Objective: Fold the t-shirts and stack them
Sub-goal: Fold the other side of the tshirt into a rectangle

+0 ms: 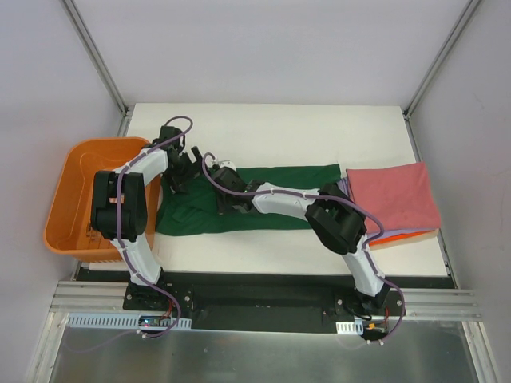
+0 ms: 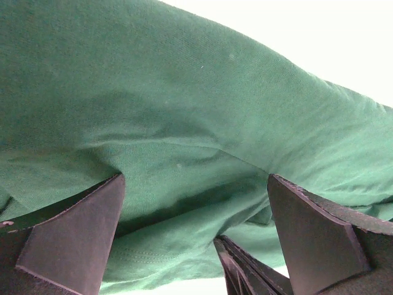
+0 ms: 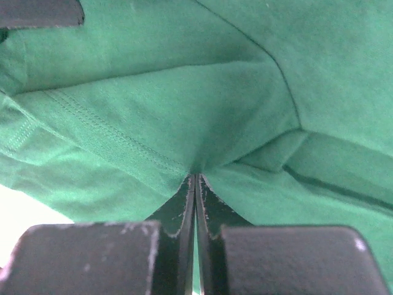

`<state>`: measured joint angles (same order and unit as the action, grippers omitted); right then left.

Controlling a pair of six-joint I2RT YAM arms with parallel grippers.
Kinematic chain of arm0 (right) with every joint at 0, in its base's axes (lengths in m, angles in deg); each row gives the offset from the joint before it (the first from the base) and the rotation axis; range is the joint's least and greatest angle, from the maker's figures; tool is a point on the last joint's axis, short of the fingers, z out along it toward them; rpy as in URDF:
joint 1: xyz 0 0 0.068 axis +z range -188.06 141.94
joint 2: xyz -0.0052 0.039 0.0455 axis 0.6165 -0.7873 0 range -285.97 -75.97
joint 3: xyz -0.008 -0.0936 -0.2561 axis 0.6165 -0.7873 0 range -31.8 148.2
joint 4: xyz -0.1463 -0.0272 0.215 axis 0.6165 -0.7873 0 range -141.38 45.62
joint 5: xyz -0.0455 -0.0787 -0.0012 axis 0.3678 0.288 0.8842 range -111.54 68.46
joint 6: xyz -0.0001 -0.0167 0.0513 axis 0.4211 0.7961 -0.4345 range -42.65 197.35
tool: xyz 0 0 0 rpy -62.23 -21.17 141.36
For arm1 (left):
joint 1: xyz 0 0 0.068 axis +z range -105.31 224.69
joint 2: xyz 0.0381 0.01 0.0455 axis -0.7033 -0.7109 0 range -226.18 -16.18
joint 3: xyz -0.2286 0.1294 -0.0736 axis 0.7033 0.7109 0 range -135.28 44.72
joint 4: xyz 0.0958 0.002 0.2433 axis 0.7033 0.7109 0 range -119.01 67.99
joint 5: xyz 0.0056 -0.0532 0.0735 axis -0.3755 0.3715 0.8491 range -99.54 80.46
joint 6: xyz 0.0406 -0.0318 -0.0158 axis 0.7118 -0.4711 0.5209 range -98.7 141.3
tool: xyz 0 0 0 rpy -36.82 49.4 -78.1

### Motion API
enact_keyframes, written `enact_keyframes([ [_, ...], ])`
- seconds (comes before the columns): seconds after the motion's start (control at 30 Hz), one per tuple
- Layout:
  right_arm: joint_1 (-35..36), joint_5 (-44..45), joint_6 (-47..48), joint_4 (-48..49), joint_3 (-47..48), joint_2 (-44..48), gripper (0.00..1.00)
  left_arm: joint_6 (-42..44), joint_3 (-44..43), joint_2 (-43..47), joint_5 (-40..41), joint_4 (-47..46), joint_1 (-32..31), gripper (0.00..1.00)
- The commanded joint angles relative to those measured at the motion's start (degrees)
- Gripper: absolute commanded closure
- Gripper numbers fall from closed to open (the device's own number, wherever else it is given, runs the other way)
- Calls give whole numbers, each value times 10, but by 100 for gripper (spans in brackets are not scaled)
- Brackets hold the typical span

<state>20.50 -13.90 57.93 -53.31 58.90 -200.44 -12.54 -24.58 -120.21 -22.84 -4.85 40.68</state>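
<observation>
Top external view shows the green shirt [image 1: 295, 177] lying as a long strip on the surface [image 1: 263, 128]. Its right end is just beside the pile [image 1: 399, 233], which has the pink shirt [image 1: 391, 195] on top. Both arms reach its left end. The right pincer [image 3: 195, 178] pinches green cloth tight. The left pincer [image 2: 195, 178] is wide, with cloth in front of it but not gripped. The fold looks half done. Next, the left pincer likely needs to close on the cloth, so both can lift that end over.

Bright, even light; soft shadows across green t-shirt [image 2: 196, 123] (wrist backgrounds blown white).
</observation>
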Motion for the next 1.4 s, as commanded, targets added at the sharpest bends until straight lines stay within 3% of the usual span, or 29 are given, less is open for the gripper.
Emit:
enact_keyframes([
  [0.0, 6, 26, 14, -10, -21, 73, 99, 6, -4, -4, 2, -4, 8, 1],
  [0.3, 1, 14, 26, -40, -29, 102, 100, 13, 2, 1, 1, -5, 9, 1],
  [0.37, 0, -23, 20, -39, -17, 89, 82, 12, 2, 2, -3, -5, 9, 1],
  [0.47, 1, -61, 14, -21, -1, 63, 77, 13, 2, 0, -8, -5, 9, 1],
  [0.57, 2, -56, 12, -32, 25, 38, 57, 18, 7, 1, -10, -5, 9, 1],
  [0.93, 9, -11, 16, -106, 108, -46, 55, 24, 17, 2, -26, -15, 9, 1],
  [1.1, 17, 9, 16, -123, 120, -55, 58, 24, 19, 1, -32, -20, 9, 1],
  [1.23, 20, 22, 17, -125, 124, -54, 86, 26, 21, -1, -38, -23, 9, 1],
  [1.37, 20, 28, 14, -130, 124, -45, 99, 27, 24, 0, -38, -25, 9, 1],
])
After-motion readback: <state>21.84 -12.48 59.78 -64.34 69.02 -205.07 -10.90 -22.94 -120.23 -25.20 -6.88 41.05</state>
